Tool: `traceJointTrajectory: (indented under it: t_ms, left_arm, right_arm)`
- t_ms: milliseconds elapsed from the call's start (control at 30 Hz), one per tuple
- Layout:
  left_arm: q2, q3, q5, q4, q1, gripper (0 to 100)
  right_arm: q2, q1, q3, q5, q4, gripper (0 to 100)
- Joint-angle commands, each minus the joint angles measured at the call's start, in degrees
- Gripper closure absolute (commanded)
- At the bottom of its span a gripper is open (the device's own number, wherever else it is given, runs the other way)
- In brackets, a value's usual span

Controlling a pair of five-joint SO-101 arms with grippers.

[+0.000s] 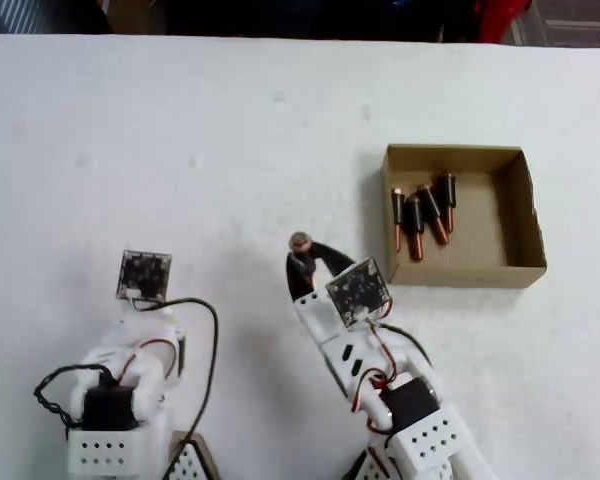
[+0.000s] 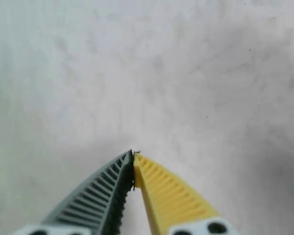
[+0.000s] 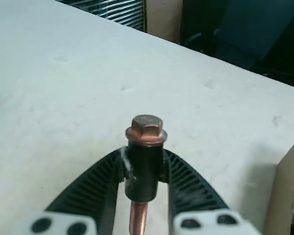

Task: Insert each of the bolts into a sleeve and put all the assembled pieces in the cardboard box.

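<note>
Coppery stuff: clamping sleeve (image 3: 143, 169) with bolt (image 3: 146, 128) inside, upright in right fingers (image 3: 187, 187), needing to go right to nearby box (image 1: 468, 272); holding left fingers (image 2: 167, 192) together, empty.

A white table (image 1: 230, 130) lay in soft light; beyond its far edge were darkness, a slatted blind (image 3: 108, 9) and something red (image 1: 500, 18).

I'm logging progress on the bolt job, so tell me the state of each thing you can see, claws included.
Left claw: shut, empty.
Right claw: shut on the sleeve.
Bolt: pushed through the sleeve, head out one end, thread out the other.
Sleeve: on the bolt, gripped.
Box: open on top.
Pieces: four, assembled, lying in the box.
</note>
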Motion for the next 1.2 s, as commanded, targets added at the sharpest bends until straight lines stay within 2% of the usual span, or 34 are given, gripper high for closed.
traceJointTrajectory:
  t_ms: [0, 233, 567, 800, 933, 1167]
  left_arm:
    - [-0.7, -0.2, 0.1, 1.8, -0.4, 98]
    - [-0.6, -0.2, -0.1, 1.7, -0.3, 98]
    - [-0.6, -0.2, -0.4, 1.7, -0.3, 98]
    - [-0.6, -0.2, -0.4, 1.7, -0.3, 98]
    - [-0.6, -0.2, -0.4, 1.7, -0.3, 98]
    - [-0.6, -0.2, -0.4, 1.8, -0.3, 98]
  right_arm:
    - [-1.0, 0.7, 0.4, 0.6, 0.2, 98.1]
    - [-1.1, 1.6, -1.7, 0.3, 5.9, 98.1]
    - [-0.6, 16.7, -26.3, 0.6, 28.9, 98.1]
    - [0.5, 22.3, -41.1, 1.0, 36.4, 98.1]
    - [7.3, 22.8, -46.8, 6.4, 38.0, 98.1]
    - [30.3, 31.9, -57.5, 7.2, 38.4, 98.1]
